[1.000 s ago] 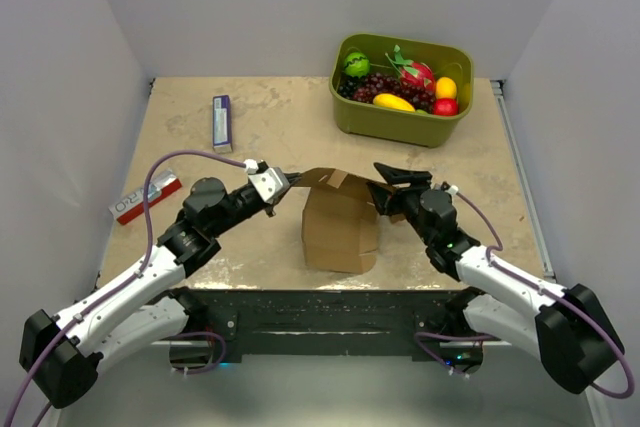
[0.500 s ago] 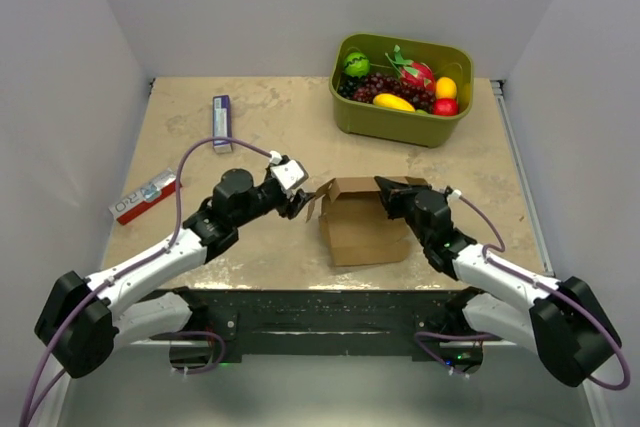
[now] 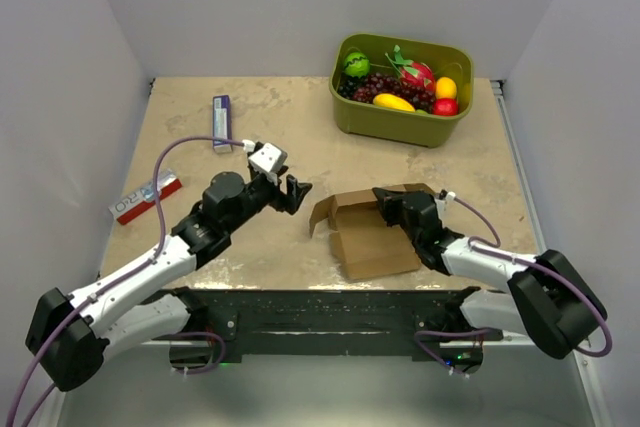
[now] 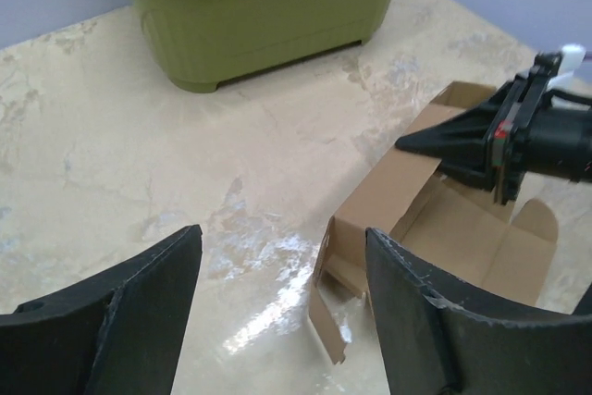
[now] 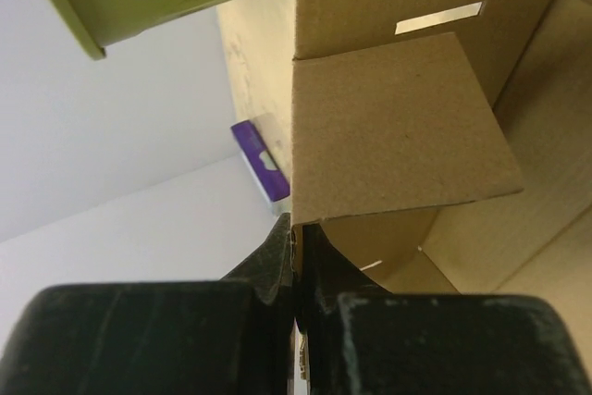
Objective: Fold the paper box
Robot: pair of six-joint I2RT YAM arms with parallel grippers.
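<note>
The right hand [image 3: 386, 201] pinches a flap of the paper box [image 3: 378, 245] tight. The left hand [image 3: 291, 193] hangs at the box's 9 o'clock, fingers spread, holding nothing.

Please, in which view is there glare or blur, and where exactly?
Left wrist view: a bright glare patch on the table beside the paper box. Right wrist view: the right pincer is dark and blurred, the cardboard behind it sharp. Top view: even light, soft shadows.
</note>
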